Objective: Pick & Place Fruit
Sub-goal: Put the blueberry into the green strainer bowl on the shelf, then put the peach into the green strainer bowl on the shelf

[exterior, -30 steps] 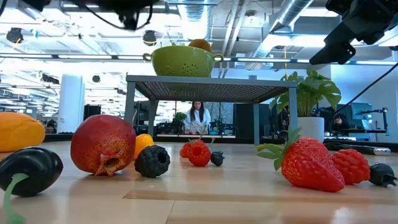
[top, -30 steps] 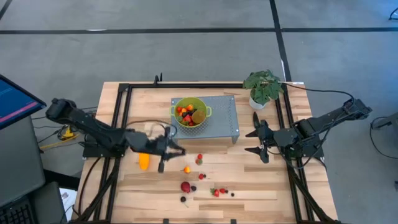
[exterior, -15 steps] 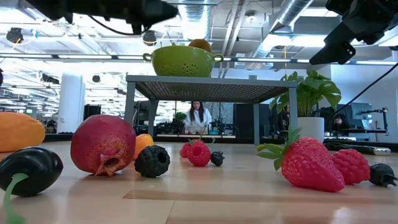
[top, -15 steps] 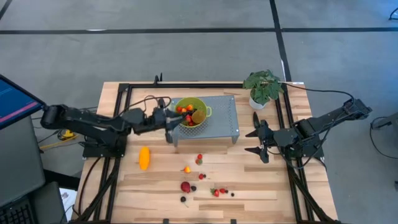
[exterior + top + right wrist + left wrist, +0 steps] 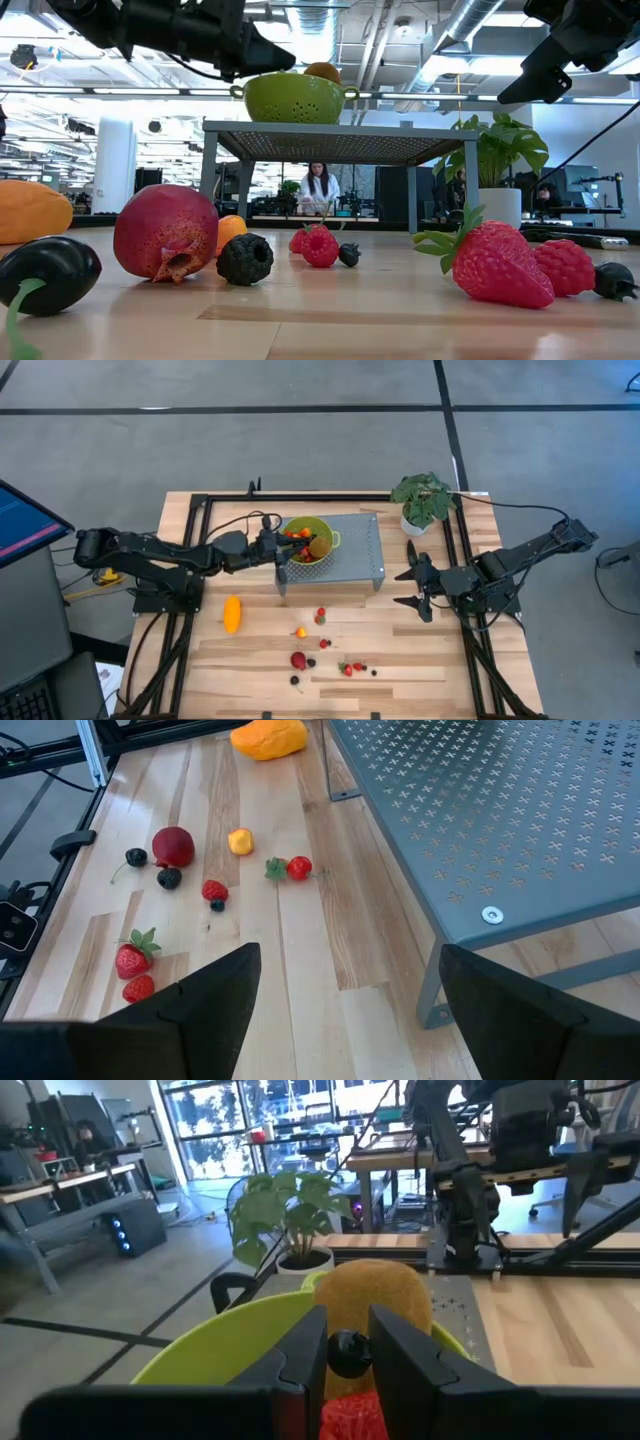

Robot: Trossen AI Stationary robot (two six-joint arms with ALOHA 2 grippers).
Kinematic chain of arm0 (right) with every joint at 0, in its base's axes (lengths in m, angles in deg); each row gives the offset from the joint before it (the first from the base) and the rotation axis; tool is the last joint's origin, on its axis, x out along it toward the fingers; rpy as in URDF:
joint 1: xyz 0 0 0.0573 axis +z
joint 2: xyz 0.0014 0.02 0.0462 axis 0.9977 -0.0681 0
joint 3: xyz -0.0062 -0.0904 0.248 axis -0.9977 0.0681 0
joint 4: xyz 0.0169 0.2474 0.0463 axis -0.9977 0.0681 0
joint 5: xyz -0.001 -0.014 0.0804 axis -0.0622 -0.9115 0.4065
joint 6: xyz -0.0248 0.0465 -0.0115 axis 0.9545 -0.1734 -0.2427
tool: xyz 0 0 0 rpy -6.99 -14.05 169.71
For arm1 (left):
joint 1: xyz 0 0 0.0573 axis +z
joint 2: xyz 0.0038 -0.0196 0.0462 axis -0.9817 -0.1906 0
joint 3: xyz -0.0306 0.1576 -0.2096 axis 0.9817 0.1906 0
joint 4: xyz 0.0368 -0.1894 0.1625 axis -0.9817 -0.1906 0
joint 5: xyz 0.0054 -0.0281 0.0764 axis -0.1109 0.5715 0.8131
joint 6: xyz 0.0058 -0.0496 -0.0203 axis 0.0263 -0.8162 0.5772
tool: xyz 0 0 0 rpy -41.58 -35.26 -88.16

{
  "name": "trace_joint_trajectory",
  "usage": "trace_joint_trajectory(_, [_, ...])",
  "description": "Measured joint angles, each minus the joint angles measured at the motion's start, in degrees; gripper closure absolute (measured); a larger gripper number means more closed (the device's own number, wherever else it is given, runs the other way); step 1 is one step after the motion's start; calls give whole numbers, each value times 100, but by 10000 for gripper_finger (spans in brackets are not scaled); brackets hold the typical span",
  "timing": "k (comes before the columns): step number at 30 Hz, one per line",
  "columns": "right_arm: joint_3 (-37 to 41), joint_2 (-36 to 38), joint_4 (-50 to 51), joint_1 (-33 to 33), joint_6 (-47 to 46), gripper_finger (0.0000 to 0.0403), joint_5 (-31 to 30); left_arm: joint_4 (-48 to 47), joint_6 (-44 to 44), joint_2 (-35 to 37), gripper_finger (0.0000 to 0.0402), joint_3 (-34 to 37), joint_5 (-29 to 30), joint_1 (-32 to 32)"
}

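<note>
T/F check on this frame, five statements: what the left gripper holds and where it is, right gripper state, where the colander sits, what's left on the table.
1. The left gripper pinches a small dark berry over the green colander. True.
2. The right gripper is shut on a strawberry. False: it is open, holds nothing, and waits at the table's right side.
3. The colander sits on the grey perforated shelf. True.
4. The long orange-yellow fruit is in the colander. False: it lies on the wooden table.
5. No fruit is left on the table. False: the red round fruit and berries remain.
</note>
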Motion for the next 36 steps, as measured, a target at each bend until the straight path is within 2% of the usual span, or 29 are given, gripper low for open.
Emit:
trace_joint_trajectory(7, [0, -2, 0, 2, 2, 101, -1, 0, -2, 0, 336, 0, -4, 0])
trace_joint_trajectory(11, [1, -2, 0, 2, 1, 101, 0, 0, 11, 0, 321, 0, -4, -2])
trace_joint_trajectory(24, [0, -2, 1, 1, 1, 101, -1, -11, 6, 124, 179, -2, 260, -58])
trace_joint_trajectory(29, [2, -2, 2, 2, 2, 101, -2, 7, 2, 422, 146, -2, 256, -371])
trace_joint_trajectory(36, [2, -2, 0, 2, 0, 101, -2, 9, -2, 871, 137, -2, -4, -1251])
